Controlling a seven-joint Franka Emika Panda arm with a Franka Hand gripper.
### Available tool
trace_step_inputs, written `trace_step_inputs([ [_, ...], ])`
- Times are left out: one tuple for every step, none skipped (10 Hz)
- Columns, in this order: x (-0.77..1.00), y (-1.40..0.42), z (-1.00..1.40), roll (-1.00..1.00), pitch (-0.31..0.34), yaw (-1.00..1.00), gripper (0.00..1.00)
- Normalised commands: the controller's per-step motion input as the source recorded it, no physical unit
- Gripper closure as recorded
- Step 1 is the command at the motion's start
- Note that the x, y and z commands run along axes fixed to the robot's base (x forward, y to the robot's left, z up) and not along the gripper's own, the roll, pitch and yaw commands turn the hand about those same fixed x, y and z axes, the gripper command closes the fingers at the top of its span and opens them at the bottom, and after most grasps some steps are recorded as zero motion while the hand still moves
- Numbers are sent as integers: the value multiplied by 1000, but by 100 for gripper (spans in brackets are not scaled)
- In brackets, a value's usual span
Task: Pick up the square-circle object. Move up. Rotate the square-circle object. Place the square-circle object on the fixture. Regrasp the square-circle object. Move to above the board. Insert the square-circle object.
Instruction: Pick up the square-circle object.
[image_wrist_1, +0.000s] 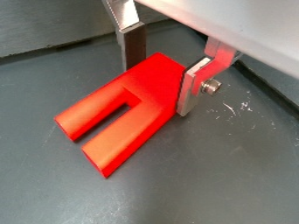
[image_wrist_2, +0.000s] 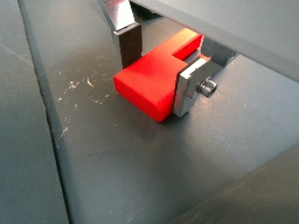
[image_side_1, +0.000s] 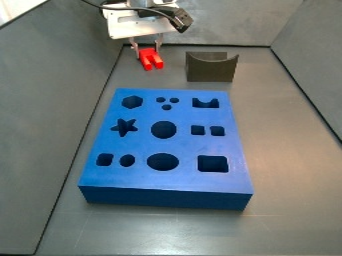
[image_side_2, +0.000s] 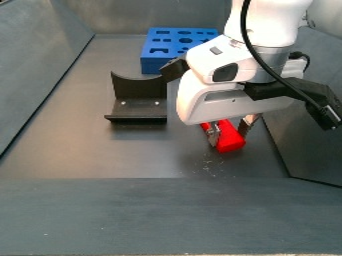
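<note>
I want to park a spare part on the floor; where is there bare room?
Bare grey floor lies beside the large blue holed board and before it. It is crowded where the gripper straddles the small red block near the dark fixture.

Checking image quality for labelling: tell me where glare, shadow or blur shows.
Both wrist views: the square-circle object glows oversaturated red between the gripper plates, edges soft. A side view: the board is sharp, evenly lit. A side view: the fixture sits in dim shadow.

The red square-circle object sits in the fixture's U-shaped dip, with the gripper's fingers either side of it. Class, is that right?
Not quite. The square-circle object lies on the floor beside the fixture, as a side view shows. The gripper does straddle it.
</note>
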Motion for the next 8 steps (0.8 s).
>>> trace_step_inputs([
  [0,0,0,0,0,0,100],
  [0,0,0,0,0,0,100],
  [0,0,0,0,0,0,100],
  [0,0,0,0,0,0,100],
  [0,0,0,0,0,0,100],
  [0,0,0,0,0,0,100],
  [0,0,0,0,0,0,100],
  [0,0,0,0,0,0,100],
])
